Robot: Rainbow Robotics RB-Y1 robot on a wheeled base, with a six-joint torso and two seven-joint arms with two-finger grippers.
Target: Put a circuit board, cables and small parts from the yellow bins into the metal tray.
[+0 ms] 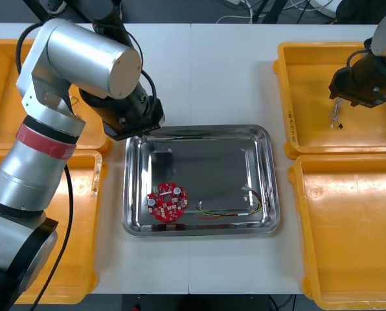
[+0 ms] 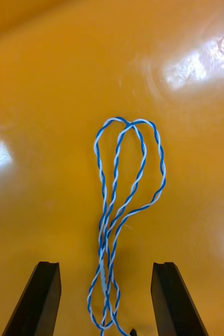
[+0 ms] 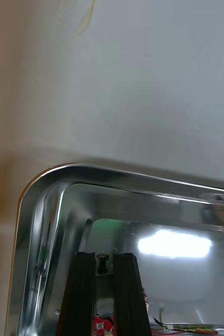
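My left gripper [image 1: 140,124] hangs over the far left corner of the metal tray [image 1: 206,139]. In the left wrist view its fingers [image 3: 82,283] are shut on a small metal part [image 3: 102,260] above the tray's shiny floor. A round red circuit board [image 1: 167,201] and a red and yellow cable [image 1: 230,211] lie in the tray. My right gripper [image 1: 350,91] is over the far right yellow bin [image 1: 374,139]. It stands open in the right wrist view [image 2: 106,294], with a twisted blue and white cable [image 2: 123,173] lying on the bin floor between its fingers.
A near right yellow bin [image 1: 348,233] and two left yellow bins [image 1: 2,97] [image 1: 76,259] flank the tray. My left arm's silver links [image 1: 83,58] reach over the left bins. Bare table [image 1: 206,71] lies beyond the tray.
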